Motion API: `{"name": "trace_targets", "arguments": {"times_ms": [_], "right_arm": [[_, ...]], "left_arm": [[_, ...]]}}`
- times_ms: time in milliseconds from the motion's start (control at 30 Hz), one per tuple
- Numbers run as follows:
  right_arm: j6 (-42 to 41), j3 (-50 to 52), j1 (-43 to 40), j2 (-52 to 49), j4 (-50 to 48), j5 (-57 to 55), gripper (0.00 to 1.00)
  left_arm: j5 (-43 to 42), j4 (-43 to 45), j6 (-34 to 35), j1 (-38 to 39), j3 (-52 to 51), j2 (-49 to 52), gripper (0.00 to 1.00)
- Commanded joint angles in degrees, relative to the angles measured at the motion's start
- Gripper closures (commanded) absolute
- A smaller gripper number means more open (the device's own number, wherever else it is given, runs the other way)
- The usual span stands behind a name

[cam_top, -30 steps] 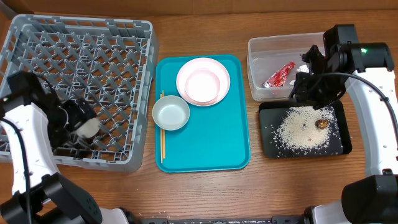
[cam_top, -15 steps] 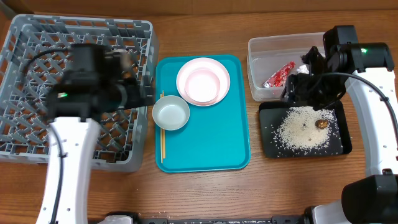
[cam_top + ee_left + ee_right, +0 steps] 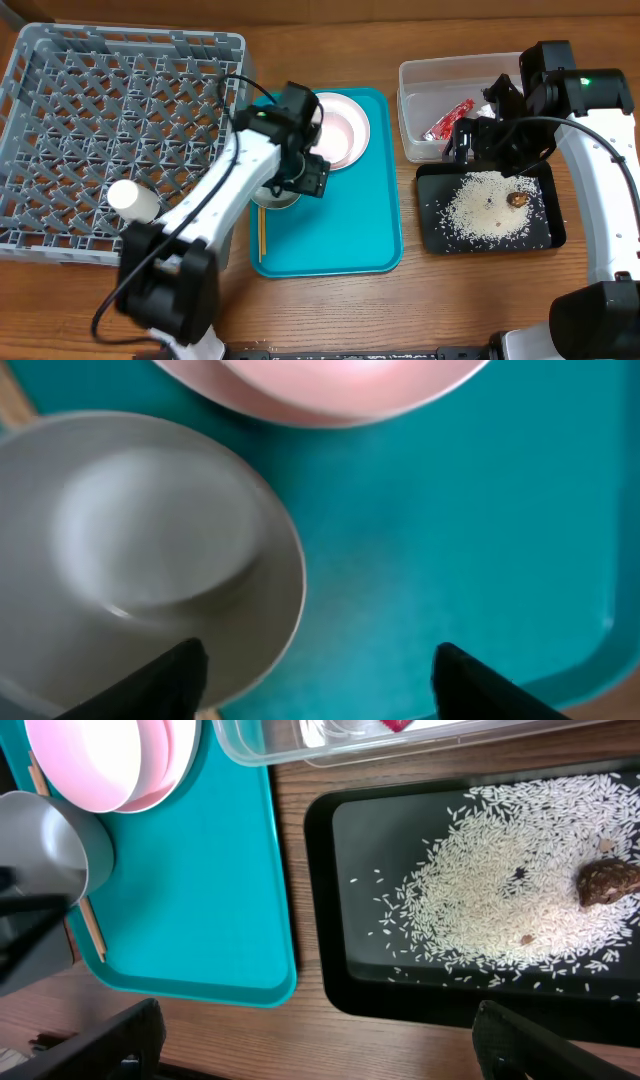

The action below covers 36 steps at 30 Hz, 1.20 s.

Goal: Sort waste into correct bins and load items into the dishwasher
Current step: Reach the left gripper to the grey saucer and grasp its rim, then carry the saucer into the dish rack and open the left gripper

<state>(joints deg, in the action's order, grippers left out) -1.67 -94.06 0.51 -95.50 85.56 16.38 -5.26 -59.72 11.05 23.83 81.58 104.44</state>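
My left gripper (image 3: 300, 182) (image 3: 320, 682) is open low over the teal tray. One fingertip (image 3: 170, 678) is above the small pale bowl (image 3: 140, 550) (image 3: 268, 196), the other above bare tray, so the bowl's rim lies between the jaws. A pink-white bowl on a plate (image 3: 333, 128) sits behind it. The chopsticks (image 3: 262, 235) lie at the tray's left edge. A white cup (image 3: 133, 198) lies in the grey rack (image 3: 120, 60). My right gripper (image 3: 470, 140) (image 3: 320, 1050) is open and empty between the clear tub (image 3: 420, 95), holding the red wrapper (image 3: 450, 120), and the black tray (image 3: 432, 225) with rice (image 3: 500, 900) and a brown lump (image 3: 607, 882).
The teal tray (image 3: 350, 230) lies between the rack and the two bins. My left arm crosses the rack's right side and the tray's left half. Wooden tabletop (image 3: 330, 1020) shows below my right gripper's fingers.
My left arm has swung from the rack's near left corner across to the teal tray, leaving the white cup in the rack. My right gripper's jaws have spread wide above the bins.
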Motion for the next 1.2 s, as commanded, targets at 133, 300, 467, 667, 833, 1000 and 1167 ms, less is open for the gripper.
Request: {"name": "trace_targets", "arguments": {"times_ms": [133,300,467,667,833,1000,1167], "right_arm": [[-0.1,-0.2,0.2,2.0,-0.1,0.6,0.00],[-0.1,-0.2,0.2,2.0,-0.1,0.6,0.00],[-0.1,-0.2,0.2,2.0,-0.1,0.6,0.00],[-0.1,-0.2,0.2,2.0,-0.1,0.6,0.00],[-0.1,-0.2,0.2,2.0,-0.1,0.6,0.00],[-0.1,-0.2,0.2,2.0,0.0,0.6,0.00],[-0.1,-0.2,0.2,2.0,0.1,0.6,0.00]], "left_arm": [[0.8,0.2,-0.5,1.8,-0.5,10.0,0.58],[0.8,-1.1,-0.3,1.9,-0.2,10.7,0.96],[0.7,-3.8,1.2,1.9,1.9,7.0,0.96],[-1.3,-7.0,-0.8,0.2,7.8,-4.1,0.96],[-6.8,-6.6,-6.7,-6.6,9.4,-11.2,0.96],[-25.2,-5.8,-19.5,-20.0,9.4,-12.8,0.96],[-44.6,-5.5,-31.1,-33.6,9.4,-10.6,0.96]]}}
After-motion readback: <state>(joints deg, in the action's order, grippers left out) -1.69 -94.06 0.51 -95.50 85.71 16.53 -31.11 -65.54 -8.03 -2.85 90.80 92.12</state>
